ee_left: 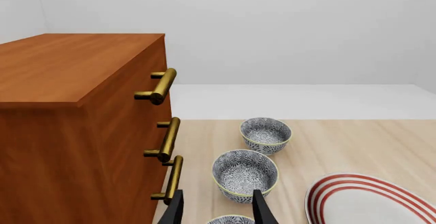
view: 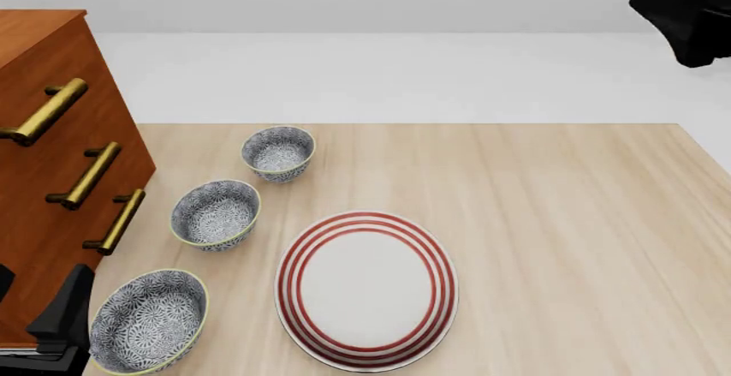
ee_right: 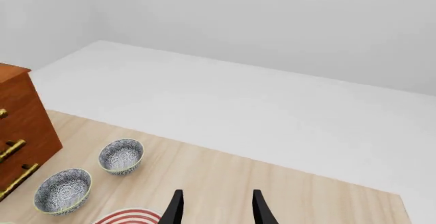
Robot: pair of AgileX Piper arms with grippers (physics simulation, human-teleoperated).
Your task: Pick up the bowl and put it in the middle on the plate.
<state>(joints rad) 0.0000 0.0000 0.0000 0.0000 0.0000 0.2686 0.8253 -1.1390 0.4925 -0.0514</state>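
The bowl [view: 215,213], floral with a pale yellow-green rim, stands upright on the table left of the plate [view: 365,289], second in a row of three patterned bowls. In the left wrist view the bowl [ee_left: 245,175] lies just beyond my left gripper [ee_left: 218,197], which is open and holds nothing. From the front, the left gripper [view: 63,323] shows low at the near left, beside the cabinet. My right gripper [ee_right: 217,194] is open and empty, high over the table's far right side. The right wrist view shows the bowl [ee_right: 63,191] and a sliver of the plate [ee_right: 129,218].
A wooden cabinet [view: 46,179] with brass handles [view: 89,175] stands along the left edge, close to the bowls. A smaller bowl [view: 277,152] sits farther back and a wider bowl [view: 149,320] nearer, beside my left gripper. The right arm [view: 686,12] hangs dark at the top right.
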